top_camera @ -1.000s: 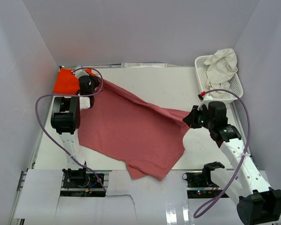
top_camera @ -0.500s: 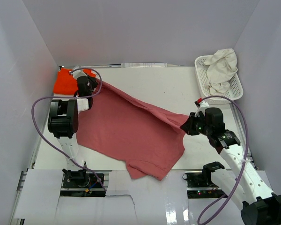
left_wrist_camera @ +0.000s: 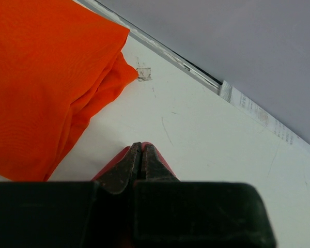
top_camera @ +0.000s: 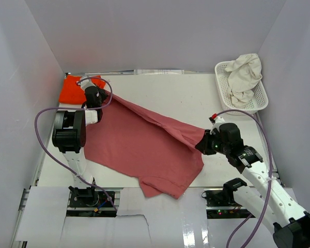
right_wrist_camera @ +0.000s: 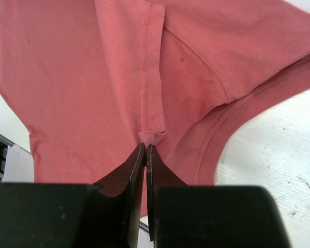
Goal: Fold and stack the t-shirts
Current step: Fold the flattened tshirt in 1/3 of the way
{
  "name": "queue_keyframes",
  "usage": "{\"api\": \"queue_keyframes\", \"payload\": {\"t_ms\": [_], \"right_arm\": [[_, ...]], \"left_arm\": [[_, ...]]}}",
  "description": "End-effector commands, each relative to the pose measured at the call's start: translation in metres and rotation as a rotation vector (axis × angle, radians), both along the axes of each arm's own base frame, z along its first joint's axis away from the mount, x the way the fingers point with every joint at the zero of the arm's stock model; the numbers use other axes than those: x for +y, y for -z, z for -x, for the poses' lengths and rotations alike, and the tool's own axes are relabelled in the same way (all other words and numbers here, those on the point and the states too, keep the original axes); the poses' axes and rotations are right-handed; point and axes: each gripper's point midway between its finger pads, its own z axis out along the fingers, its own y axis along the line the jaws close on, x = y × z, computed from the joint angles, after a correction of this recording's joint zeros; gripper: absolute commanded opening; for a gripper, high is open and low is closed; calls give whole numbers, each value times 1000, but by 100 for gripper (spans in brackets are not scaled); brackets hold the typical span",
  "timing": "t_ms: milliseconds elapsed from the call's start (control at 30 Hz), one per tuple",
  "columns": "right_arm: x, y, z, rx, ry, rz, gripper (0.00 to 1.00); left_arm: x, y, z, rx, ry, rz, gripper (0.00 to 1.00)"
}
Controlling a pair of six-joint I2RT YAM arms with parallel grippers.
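1. A large rose-red t-shirt lies spread across the middle of a white counter. One sleeve trails over the near edge.
2. The left fingers are clenched on the shirt's far-left end, with red cloth showing at both sides of their tips. They sit near the far left corner.
3. The right fingers are clamped on a small bunched nub of seam at the shirt's right end, toward the right side of the counter.
4. Between the two grips, one edge of the shirt is raised in a taut ridge. This looks like folding the shirt's far edge over toward the near side.
5. A bright orange-red t-shirt lies folded in the far left corner, just beside the left grip. It is probably the start of the stack.
6. A cream-white t-shirt is heaped in a white lattice basket at the far right corner, apparently waiting its turn.
7. No brand or print shows on any shirt. A paper strip along the far edge carries marks too small to read.
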Motion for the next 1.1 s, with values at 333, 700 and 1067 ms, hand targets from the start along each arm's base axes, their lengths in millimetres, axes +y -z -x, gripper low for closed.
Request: {"api": "queue_keyframes", "payload": {"t_ms": [333,700,1067], "right_arm": [[9,21,21,82,2,40,8],[22,64,50,221,-37,115,8],[5,32,31,122,115,141,66]], "left_arm": [[32,-8,19,15,-107,48,0],[50,17,29,131,-187,59,7],[50,-15,34,81,-173,52,97]]}}
